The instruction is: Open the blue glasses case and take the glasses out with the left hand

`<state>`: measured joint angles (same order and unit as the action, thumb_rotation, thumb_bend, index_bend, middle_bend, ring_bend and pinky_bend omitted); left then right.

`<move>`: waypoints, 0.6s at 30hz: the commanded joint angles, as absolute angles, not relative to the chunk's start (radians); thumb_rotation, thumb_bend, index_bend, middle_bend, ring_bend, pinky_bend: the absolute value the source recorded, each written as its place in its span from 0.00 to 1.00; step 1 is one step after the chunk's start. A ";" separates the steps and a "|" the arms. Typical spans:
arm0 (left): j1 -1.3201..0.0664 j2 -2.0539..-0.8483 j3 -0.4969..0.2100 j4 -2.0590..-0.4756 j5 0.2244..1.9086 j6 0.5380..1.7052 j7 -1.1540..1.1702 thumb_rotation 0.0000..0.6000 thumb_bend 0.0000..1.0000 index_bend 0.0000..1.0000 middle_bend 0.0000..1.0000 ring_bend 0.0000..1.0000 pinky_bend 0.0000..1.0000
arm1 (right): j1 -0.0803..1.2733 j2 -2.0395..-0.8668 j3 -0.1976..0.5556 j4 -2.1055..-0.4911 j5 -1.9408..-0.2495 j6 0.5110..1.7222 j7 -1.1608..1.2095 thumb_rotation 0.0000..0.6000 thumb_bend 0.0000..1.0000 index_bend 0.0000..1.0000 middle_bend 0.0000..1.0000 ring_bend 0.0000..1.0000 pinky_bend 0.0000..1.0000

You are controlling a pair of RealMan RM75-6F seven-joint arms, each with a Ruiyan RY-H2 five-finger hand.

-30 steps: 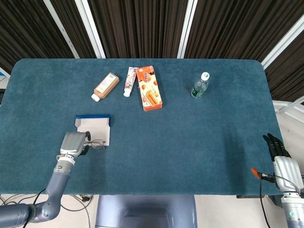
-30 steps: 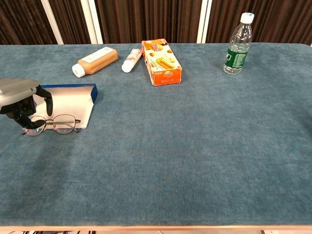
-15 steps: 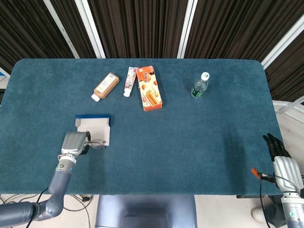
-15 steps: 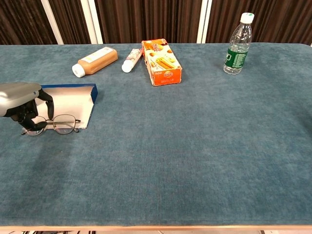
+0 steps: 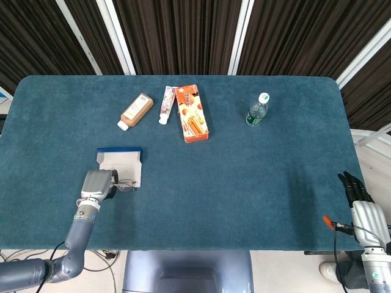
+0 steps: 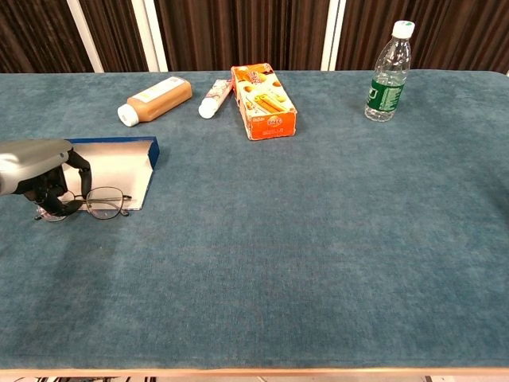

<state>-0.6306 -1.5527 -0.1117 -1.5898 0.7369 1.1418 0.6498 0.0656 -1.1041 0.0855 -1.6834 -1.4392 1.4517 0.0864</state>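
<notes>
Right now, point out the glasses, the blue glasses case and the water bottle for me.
glasses point(image 6: 102, 205), chest view, on the right lens.
blue glasses case point(image 6: 114, 169), chest view, on its pale open inside.
water bottle point(image 6: 386, 90), chest view, on the green label.

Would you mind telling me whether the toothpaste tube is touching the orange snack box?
Touching. The chest view shows the toothpaste tube's flat end against the orange snack box; the head view agrees.

The left hand point(image 6: 36, 171) hides one lens of the glasses point(image 6: 94, 204); the frame edge crops its back.
</notes>
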 commanded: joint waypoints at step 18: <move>-0.626 -1.563 -0.118 -1.585 0.758 1.148 0.629 1.00 0.50 0.58 1.00 0.92 1.00 | 0.065 -1.103 0.085 -1.685 -1.439 1.451 0.088 1.00 0.27 0.00 0.00 0.00 0.23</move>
